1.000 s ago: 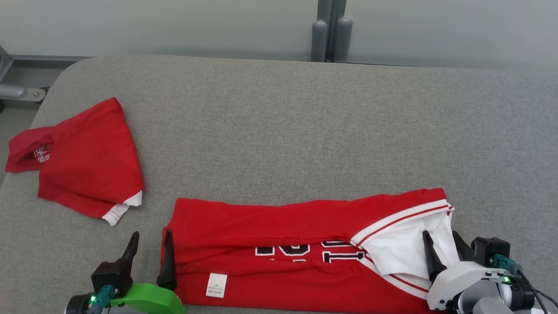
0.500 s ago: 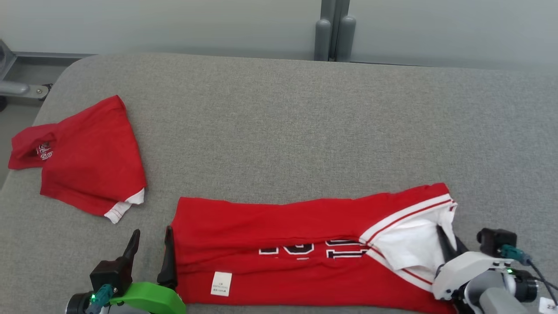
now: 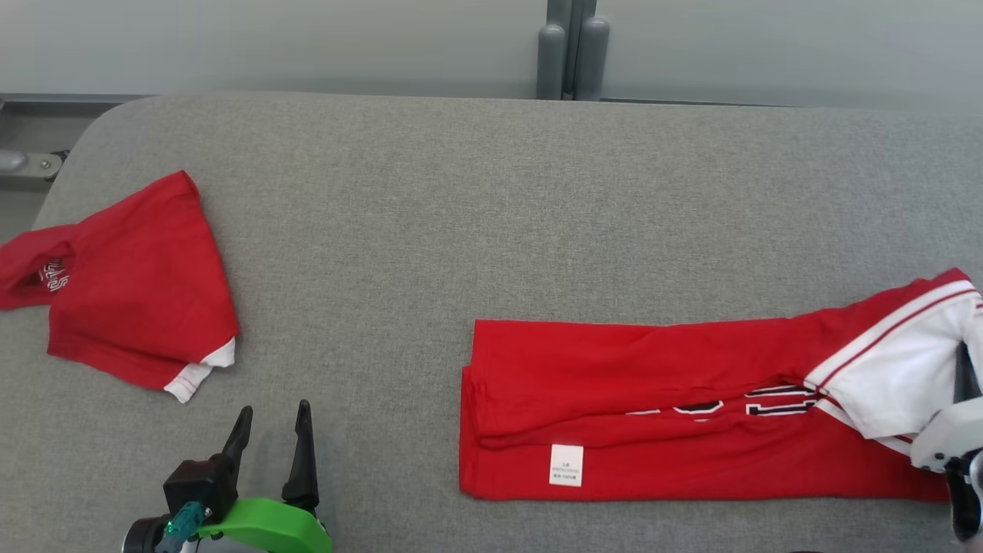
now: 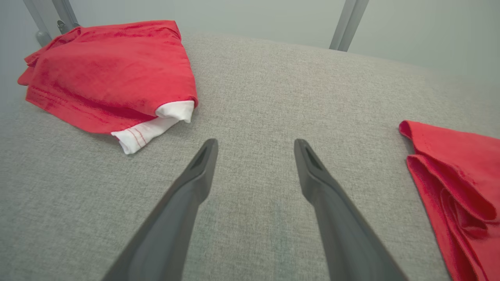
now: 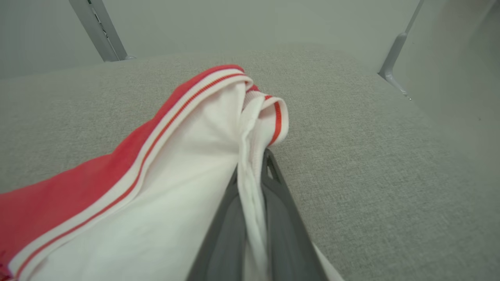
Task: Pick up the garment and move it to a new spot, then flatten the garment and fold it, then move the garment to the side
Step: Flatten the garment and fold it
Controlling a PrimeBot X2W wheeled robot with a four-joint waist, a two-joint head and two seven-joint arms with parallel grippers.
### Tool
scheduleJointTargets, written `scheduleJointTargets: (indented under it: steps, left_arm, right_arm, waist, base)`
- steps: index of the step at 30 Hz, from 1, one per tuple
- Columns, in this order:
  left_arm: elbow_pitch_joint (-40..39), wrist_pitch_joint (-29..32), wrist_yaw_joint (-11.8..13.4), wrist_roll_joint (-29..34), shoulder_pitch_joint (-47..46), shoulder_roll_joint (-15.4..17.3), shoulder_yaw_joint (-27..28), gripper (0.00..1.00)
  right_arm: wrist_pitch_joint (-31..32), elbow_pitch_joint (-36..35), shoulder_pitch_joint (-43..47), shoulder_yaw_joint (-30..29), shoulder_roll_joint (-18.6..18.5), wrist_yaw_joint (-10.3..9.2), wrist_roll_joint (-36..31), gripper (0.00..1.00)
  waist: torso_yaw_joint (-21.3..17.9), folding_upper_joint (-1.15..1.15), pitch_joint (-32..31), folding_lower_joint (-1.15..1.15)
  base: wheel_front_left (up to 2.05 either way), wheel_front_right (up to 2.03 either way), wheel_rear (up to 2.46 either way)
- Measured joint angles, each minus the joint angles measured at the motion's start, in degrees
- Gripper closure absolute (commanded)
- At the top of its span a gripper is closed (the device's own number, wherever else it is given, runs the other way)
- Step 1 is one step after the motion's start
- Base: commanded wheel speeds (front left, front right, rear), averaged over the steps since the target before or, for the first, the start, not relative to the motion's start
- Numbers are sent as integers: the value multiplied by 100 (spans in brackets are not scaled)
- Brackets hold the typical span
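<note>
No text can be read in full. The long folded red garment [image 3: 653,384] carries a small white label [image 3: 566,465] near its front edge, left of its middle, with a few lines of dark print too small to make out. To the right of the label, black characters [image 3: 779,399] edged in white peep from a fold, their lower halves hidden. Well to the garment's left, a second red garment [image 3: 138,284] bears white lettering [image 3: 52,276], turned sideways, partly tucked in and illegible.

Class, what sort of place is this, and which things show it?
Probably a robot lab for folding clothes: a grey padded table, a red jersey and a second red shirt on it, pale wall panels behind.
</note>
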Motion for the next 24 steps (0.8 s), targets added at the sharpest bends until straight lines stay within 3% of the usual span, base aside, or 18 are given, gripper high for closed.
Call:
scheduleJointTargets:
  steps: [6,17,24]
  left_arm:
    - [-27,0,-25,-80,3,-2,-94,0]
    - [-69,0,-34,-142,-13,-3,-449,0]
    - [21,0,-83,-140,-6,-3,-635,0]
  right_arm:
    - [47,-678,-40,1015,283,-2,136,100]
    - [868,-2469,338,3828,512,-2,1114,100]
    - [1067,-2501,109,4844,835,-2,1222,100]
  waist:
    - [-174,0,-40,0]
    - [-180,0,-210,0]
    - [88,0,-244,0]
  base:
    - [0,0,0]
    - [0,0,0]
    - [0,0,0]
